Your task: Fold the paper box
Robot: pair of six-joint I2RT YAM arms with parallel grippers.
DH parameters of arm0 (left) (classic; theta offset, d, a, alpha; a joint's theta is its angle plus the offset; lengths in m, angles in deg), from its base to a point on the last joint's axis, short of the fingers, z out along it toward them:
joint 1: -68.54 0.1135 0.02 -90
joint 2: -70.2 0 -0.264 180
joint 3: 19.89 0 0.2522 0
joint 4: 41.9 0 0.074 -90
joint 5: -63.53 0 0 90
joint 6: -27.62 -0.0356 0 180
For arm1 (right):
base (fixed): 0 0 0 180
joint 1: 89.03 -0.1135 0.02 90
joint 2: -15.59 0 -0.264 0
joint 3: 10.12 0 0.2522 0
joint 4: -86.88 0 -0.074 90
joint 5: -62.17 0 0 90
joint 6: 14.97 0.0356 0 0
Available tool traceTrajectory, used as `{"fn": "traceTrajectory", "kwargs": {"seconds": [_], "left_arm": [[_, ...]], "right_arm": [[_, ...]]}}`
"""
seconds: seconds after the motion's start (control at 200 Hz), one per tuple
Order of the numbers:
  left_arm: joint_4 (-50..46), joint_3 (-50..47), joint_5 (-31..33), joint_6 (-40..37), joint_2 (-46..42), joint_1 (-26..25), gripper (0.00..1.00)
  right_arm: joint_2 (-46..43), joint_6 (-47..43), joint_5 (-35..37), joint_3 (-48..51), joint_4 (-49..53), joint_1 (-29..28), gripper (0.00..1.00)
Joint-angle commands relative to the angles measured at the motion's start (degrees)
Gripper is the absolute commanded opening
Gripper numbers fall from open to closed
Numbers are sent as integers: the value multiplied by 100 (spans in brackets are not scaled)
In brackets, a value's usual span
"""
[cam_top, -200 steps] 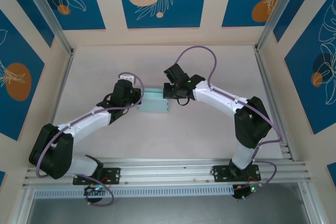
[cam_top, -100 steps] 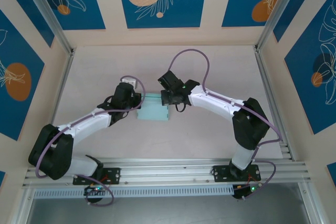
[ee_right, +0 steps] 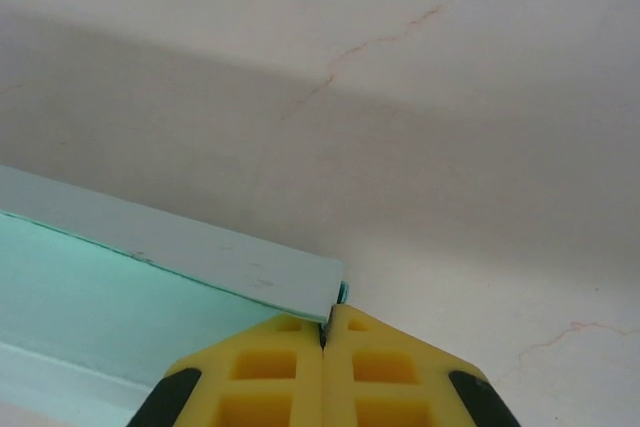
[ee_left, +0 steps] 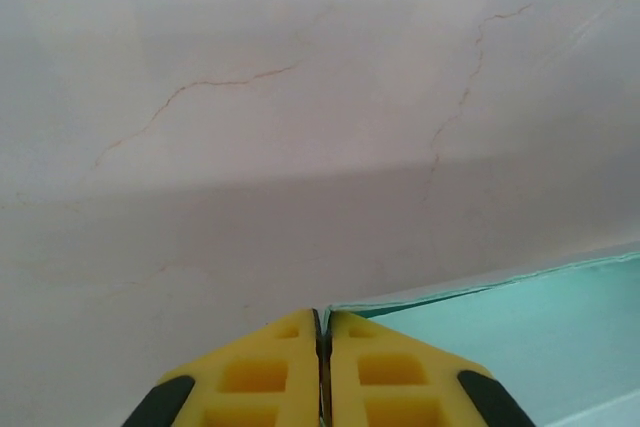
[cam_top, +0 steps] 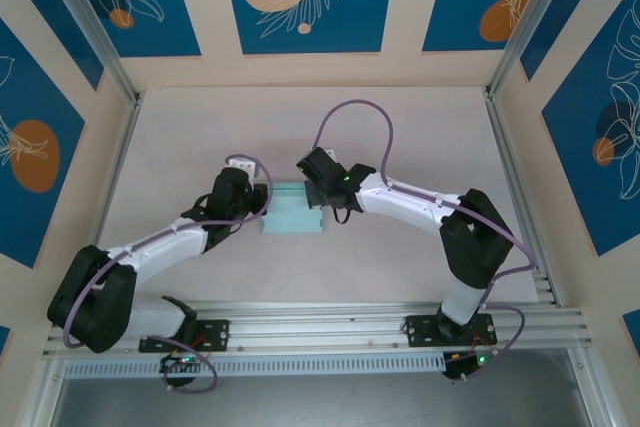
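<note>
The paper box (cam_top: 292, 213) is a pale light-blue card piece held up above mid-table between my two arms. My left gripper (cam_top: 262, 198) sits at its left end. In the left wrist view the yellow fingertips (ee_left: 285, 347) of the left gripper (ee_left: 322, 322) press together on a thin corner of the paper box (ee_left: 520, 332). My right gripper (cam_top: 318, 193) is at the box's right end. In the right wrist view the right gripper (ee_right: 325, 322) is shut, pinching the corner of the paper box (ee_right: 150, 257), whose upper flap lies folded over a greener layer.
The table (cam_top: 400, 117) is pale pink marble-patterned. Aluminium rails (cam_top: 515, 177) run along the left and right sides, and a rail (cam_top: 320, 322) at the near edge carries the arm bases. Patterned blue walls enclose the space.
Both grippers and the paper box have shifted toward the near edge. The right arm has also swung a little to the left.
</note>
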State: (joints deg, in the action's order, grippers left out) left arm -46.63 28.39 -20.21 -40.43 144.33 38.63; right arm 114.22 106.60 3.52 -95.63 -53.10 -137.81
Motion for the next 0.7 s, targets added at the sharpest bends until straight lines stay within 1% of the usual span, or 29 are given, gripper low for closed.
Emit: {"fn": "traceTrajectory", "kwargs": {"seconds": [0.0,0.04,0.1,0.14,0.34,0.415,0.5,0.57,0.695], "left_arm": [[85,-177,-631,72,-108,-152,17],[102,-195,-664,72,-149,-155,24],[140,-231,-743,67,-237,-154,38],[150,-244,-806,64,-325,-146,45],[-8,-255,-936,28,-839,-142,62],[-16,-251,-1001,80,-1026,-138,66],[-23,-206,-1040,142,-1214,-138,73],[-143,-144,-877,159,-1357,-139,80],[-351,-35,-331,204,-1610,-130,86]], "right_arm": [[-208,-117,5,177,-683,-176,5],[-213,-95,43,180,-697,-176,5],[-213,-112,60,168,-717,-174,5],[-218,-116,75,166,-723,-176,5],[-306,-149,157,320,-984,-185,5],[-378,-193,203,409,-1146,-185,4],[-490,-302,248,612,-1516,-185,3],[-561,-391,299,754,-1790,-185,3],[-623,-489,336,1005,-2202,-185,3]]}}
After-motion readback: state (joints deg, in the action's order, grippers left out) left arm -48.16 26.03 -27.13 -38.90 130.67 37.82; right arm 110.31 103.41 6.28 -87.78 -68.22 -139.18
